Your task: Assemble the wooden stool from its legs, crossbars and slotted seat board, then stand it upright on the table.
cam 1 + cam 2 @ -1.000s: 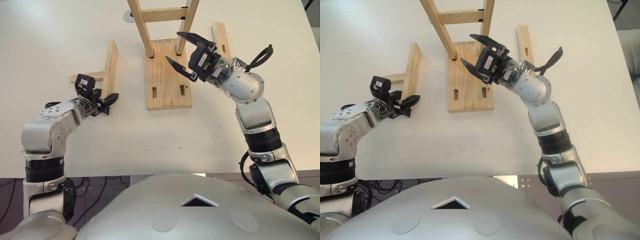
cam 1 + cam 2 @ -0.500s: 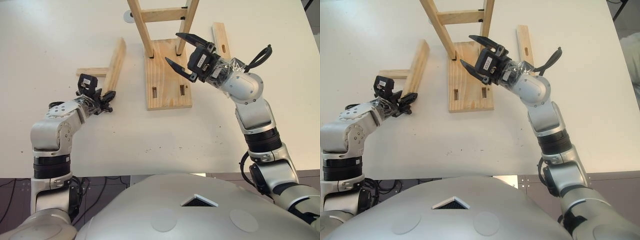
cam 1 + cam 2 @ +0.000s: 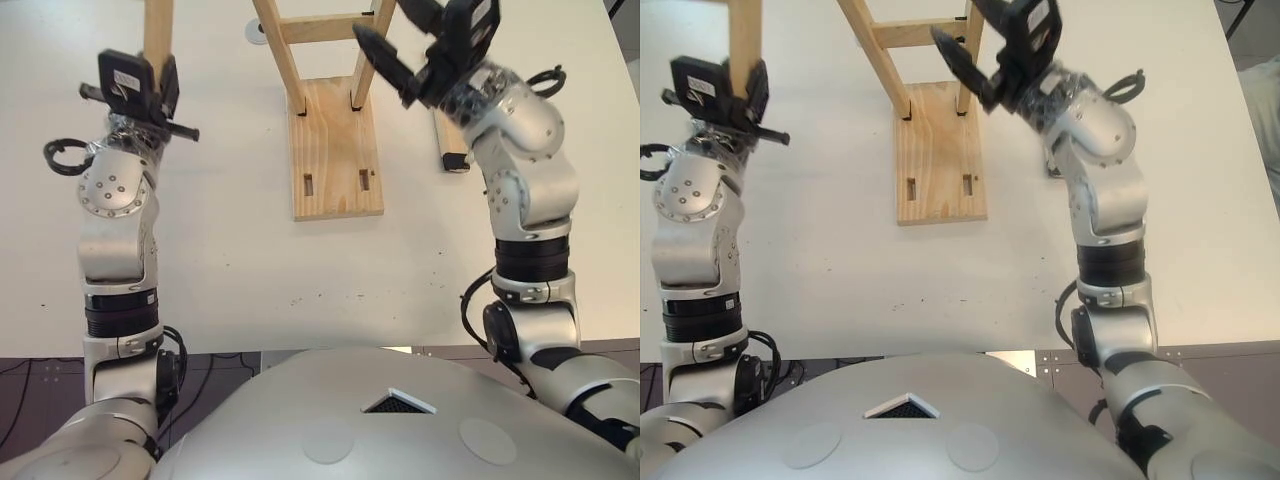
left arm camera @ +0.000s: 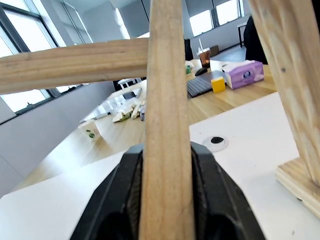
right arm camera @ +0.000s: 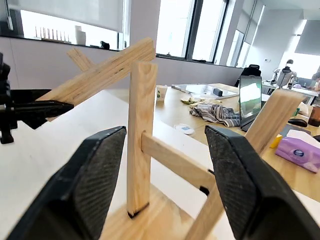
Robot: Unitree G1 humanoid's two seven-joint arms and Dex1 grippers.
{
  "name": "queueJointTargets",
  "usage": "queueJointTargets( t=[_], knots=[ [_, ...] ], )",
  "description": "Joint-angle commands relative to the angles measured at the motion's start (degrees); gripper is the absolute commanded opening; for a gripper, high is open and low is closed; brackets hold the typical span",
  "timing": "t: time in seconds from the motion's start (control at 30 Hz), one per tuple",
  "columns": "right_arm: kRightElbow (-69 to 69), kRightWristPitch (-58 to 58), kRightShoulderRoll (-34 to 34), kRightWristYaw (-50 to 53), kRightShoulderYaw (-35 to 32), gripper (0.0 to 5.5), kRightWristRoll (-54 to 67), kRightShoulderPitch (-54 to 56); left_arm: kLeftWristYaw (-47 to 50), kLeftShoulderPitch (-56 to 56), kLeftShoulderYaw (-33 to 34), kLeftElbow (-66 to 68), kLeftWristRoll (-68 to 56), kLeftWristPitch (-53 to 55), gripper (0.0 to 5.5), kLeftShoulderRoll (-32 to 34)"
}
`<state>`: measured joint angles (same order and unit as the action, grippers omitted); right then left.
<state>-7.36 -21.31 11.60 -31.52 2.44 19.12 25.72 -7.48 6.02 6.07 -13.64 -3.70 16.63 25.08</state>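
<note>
The slotted seat board (image 3: 335, 170) lies flat on the white table. A leg frame stands in its far slots: two legs (image 3: 283, 60) joined by a crossbar (image 3: 325, 28). My right gripper (image 3: 380, 16) hangs open beside the frame's right leg, its pads (image 5: 100, 170) spread on either side of the near leg (image 5: 140, 135) without touching. My left gripper (image 3: 150, 88) is raised at the far left, shut on a second leg frame (image 3: 158, 25) held at a slant; its leg (image 4: 167, 100) and crossbar (image 4: 70, 65) show close up. Another leg piece (image 3: 450, 150) lies right of the board, partly behind my right arm.
A small round white cap (image 3: 258, 33) sits on the table behind the standing frame. The table's front edge (image 3: 300, 350) runs well below the board. Bare tabletop (image 3: 230, 250) spreads between the board and my left arm.
My left gripper has lifted its leg frame off the table and swung it to a slant, up and away. My right gripper has risen from above the board to the standing frame's top, still open.
</note>
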Motion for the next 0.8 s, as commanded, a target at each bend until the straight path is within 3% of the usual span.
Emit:
queueJointTargets(
  t=[0.03, 0.17, 0.43, 0.8],
  knots=[
    [-0.72, -12.00, -1.61, 2.37, -8.42, 2.92, 13.83, 7.29, 1.60, 2.15, 0.39, -2.81, 1.63, -7.31, 0.99, -2.32],
    [-0.65, -23.57, -1.24, 3.24, -13.55, 2.92, 28.41, 11.97, -0.29, 4.21, -1.88, -6.31, 1.42, -11.77, 0.99, -3.91],
    [0.80, -33.77, 1.52, 4.59, -18.02, 4.21, 44.16, 17.40, -4.83, 6.65, -8.86, -8.24, 0.73, -12.77, 0.99, -7.45],
    [8.71, -38.31, 3.39, 7.77, -19.88, 4.26, 48.90, 23.56, -8.54, 4.78, -15.66, -9.51, 2.61, -14.44, 0.99, -10.07]
  ],
)
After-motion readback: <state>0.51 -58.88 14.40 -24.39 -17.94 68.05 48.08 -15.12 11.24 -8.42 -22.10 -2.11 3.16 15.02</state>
